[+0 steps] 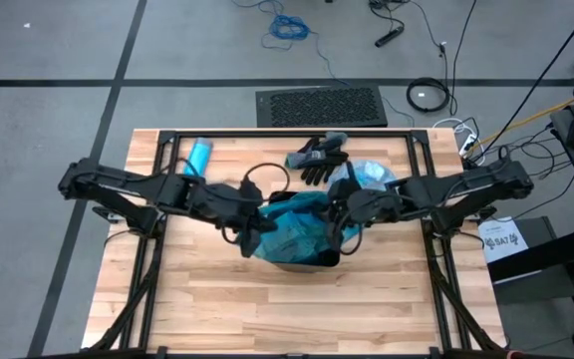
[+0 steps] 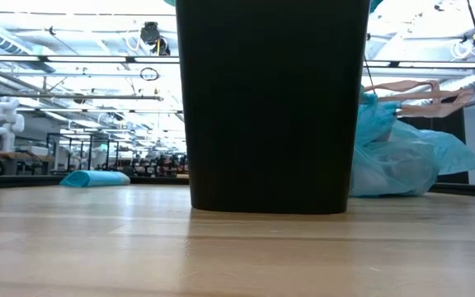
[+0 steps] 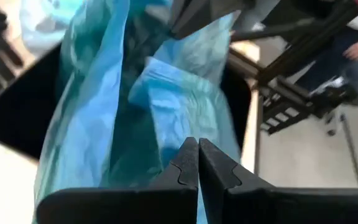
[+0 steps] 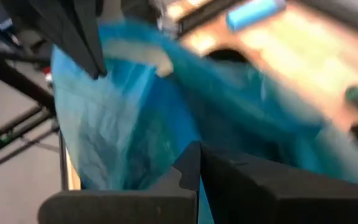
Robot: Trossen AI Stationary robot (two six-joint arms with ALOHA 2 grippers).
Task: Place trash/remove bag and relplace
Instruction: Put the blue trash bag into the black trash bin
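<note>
Both grippers clench blue bag over black bin

Left gripper point(image 1: 250, 225) and right gripper point(image 1: 344, 211) pinch the blue bag point(image 1: 297, 231) above the bin point(image 2: 272, 107).

Even overhead light, low view backlit w/ ceiling glare, right wrist view motion-blurred

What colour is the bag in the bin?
Blue-green, the bag in the black bin; the left wrist view shows it best.

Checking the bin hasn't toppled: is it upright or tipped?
Upright: the black bin stands flat on the table, its blue bag bunched at the top.
</note>
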